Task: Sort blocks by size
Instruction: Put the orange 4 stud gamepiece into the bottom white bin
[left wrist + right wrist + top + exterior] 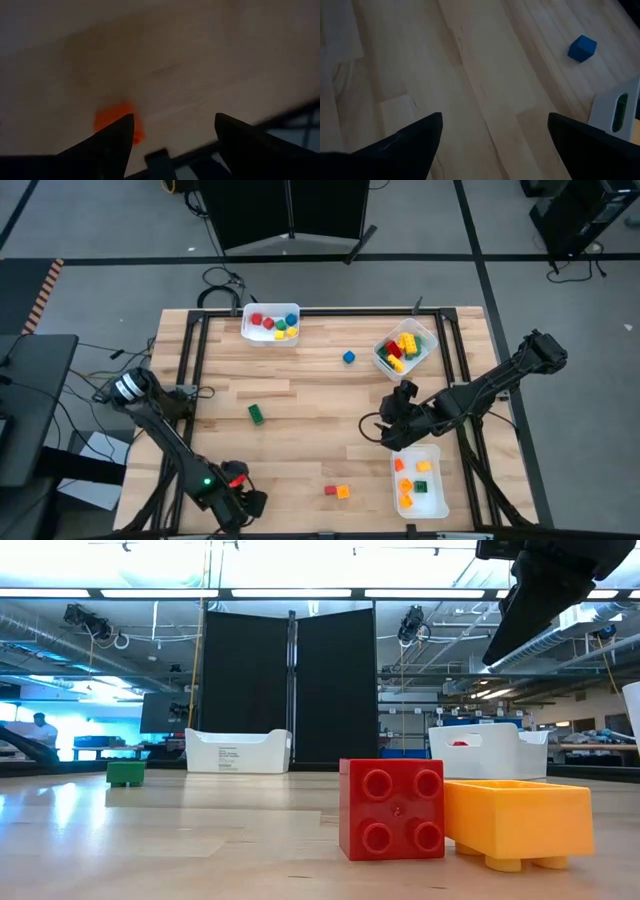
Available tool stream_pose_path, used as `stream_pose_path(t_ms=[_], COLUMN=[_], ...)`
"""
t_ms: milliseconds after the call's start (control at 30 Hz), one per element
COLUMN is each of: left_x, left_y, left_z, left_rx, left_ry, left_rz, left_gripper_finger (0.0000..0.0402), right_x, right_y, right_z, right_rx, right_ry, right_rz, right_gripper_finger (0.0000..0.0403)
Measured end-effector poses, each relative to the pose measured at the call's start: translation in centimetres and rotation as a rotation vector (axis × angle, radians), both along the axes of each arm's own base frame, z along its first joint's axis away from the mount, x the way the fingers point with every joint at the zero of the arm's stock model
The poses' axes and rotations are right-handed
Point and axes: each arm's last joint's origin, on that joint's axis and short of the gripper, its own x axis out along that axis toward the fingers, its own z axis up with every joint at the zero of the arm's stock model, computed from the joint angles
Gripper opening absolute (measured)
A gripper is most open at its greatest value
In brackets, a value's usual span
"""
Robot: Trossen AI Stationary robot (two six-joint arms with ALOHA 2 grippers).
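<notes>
While your right tool (392, 430) hovers open at mid-surface, small red (329, 491) and orange plastic bricks (343, 492) wait at six o'clock; your left tool (243, 502) is open; reach next.

**Glossy plastic on pale wood**

The table (300, 420) is pale wooden planks with visible grain and a smooth, faintly shiny finish. At six o'clock on it, the red brick (391, 809) and orange brick (518, 817) look like glossy moulded plastic. The white bins (270, 323) appear smooth plastic. The arms (470, 395) look matt black.
</notes>
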Motion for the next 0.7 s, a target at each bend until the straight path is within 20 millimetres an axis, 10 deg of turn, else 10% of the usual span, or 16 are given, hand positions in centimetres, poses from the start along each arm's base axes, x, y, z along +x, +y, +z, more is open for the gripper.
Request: stream_pose_path(t_ms=[700], left_x=[-1.7], left_y=[-0.5], left_z=[-1.1], left_rx=[0.063], left_ry=[0.123], left_rz=[0.074], left_gripper_finger=[0.0284], right_x=[0.1], right_y=[0.0], right_z=[0.0], right_rx=[-0.039], right_ry=[0.019], right_rz=[0.062], right_gripper_finger=[0.0373])
